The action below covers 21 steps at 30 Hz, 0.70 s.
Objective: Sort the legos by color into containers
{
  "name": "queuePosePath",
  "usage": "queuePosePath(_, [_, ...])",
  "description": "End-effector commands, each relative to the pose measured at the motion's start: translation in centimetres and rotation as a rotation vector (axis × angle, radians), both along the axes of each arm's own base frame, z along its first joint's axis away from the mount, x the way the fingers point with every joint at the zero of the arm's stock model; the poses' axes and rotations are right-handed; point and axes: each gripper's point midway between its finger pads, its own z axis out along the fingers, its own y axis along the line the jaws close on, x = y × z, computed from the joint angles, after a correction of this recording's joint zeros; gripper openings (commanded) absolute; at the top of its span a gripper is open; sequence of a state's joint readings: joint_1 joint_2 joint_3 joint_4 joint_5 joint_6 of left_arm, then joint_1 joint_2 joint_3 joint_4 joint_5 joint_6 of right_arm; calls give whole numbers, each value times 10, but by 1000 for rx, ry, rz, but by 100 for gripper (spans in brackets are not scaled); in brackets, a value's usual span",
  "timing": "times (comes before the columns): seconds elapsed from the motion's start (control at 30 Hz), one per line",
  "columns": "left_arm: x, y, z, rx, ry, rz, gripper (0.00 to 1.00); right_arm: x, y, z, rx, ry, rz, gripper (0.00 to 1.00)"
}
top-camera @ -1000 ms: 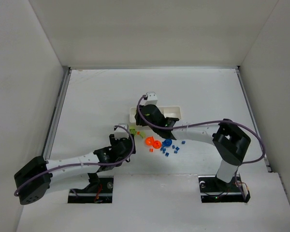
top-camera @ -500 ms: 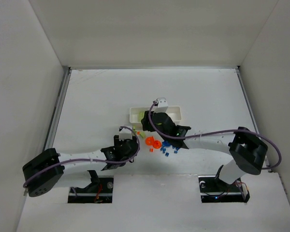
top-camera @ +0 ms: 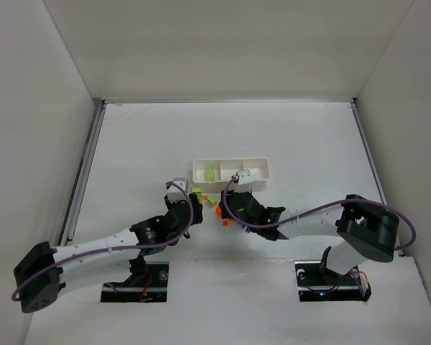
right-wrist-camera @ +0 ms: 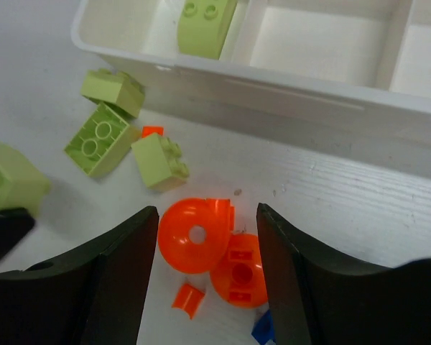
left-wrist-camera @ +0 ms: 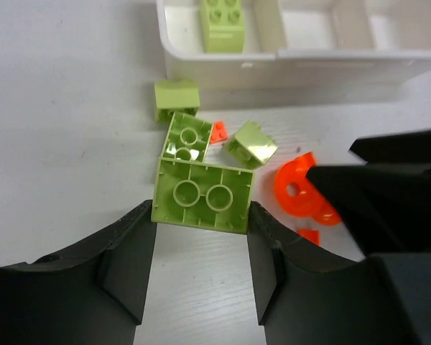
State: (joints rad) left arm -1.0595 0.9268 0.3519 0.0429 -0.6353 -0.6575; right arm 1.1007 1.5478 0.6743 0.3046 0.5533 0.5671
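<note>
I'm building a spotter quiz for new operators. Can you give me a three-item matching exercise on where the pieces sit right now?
Things:
1. underside-up green brick
2. orange round piece
3. studs-up green brick

Places:
A. in an end compartment of the tray
B. on the table below the open right gripper
C. between the fingers of the left gripper

Pairs: 1-C, 2-B, 3-A.

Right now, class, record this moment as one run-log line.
left pincer: straddling upturned lime brick, grip unclear | right pincer: open over orange round pieces | tray: second lime brick in left-end compartment
</note>
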Motion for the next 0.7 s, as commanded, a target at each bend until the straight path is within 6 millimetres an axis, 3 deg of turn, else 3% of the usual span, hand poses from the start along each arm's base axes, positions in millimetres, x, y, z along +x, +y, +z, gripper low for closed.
queuePosePath(0.0, [6,10,34,-68,-56,33,24,0,3,24,89,-49,-17,63])
queuePosePath(0.13, [28,14,67,-105,-86,71,26,-4,5,15,69,-36,-3,62])
queuePosePath(0.27, [58,8,80,-122,-72,83,26,-5,9,17,73,-41,5,59])
queuePosePath(0.4, [89,-5,83,-137,-45,80,27,-7,15,23,69,-53,28,58])
queuePosePath(0.67, [125,-27,71,-109,-7,77,34,-5,27,25,57,-61,52,58])
